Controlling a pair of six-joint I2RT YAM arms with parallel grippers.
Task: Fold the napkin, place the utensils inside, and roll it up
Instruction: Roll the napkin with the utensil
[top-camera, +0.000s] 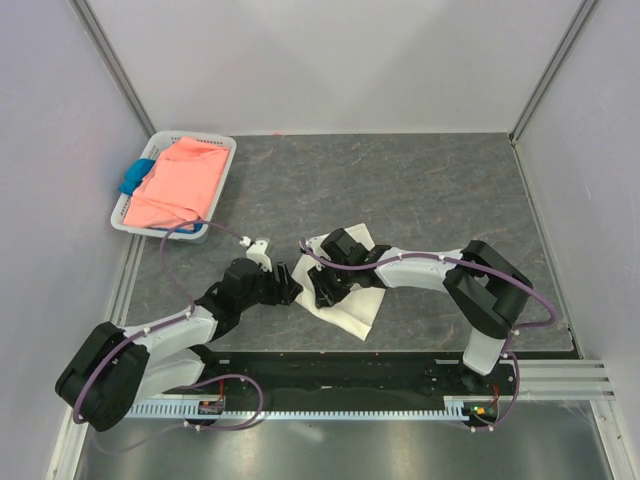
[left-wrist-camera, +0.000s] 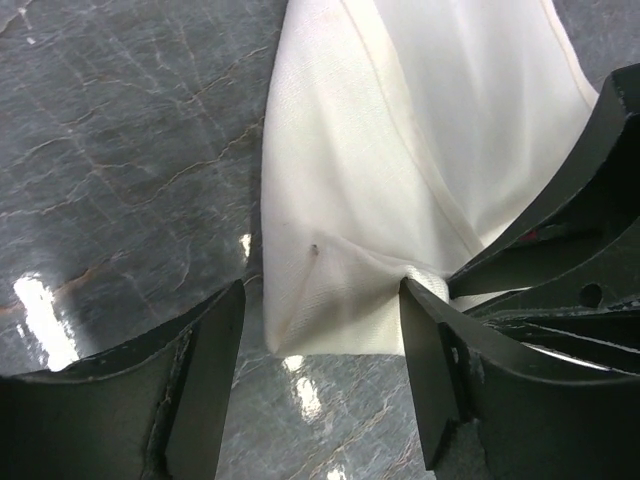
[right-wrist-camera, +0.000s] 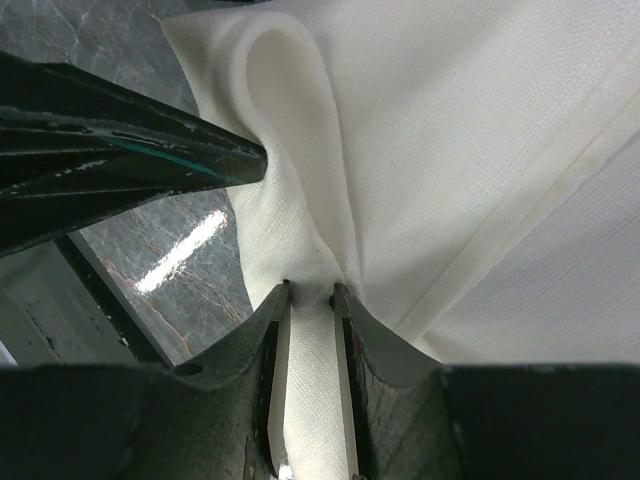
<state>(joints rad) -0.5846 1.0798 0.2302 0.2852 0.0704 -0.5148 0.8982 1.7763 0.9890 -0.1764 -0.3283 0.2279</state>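
Note:
The off-white napkin (top-camera: 356, 310) lies rumpled on the dark table near the middle front. My right gripper (top-camera: 323, 291) is shut on a raised fold of the napkin (right-wrist-camera: 480, 140), pinched between its jaws (right-wrist-camera: 310, 292). My left gripper (top-camera: 288, 283) is open, its fingers (left-wrist-camera: 205, 370) on either side of the napkin's left corner (left-wrist-camera: 340, 250) without closing on it. The right gripper's black fingers (left-wrist-camera: 570, 230) show at the right of the left wrist view. The copper-brown spoon is not in view.
A white basket (top-camera: 224, 188) stands at the back left, holding a salmon-pink cloth (top-camera: 180, 185) and a blue cloth (top-camera: 135, 178). White walls close in the table on three sides. The two grippers are close together over the napkin.

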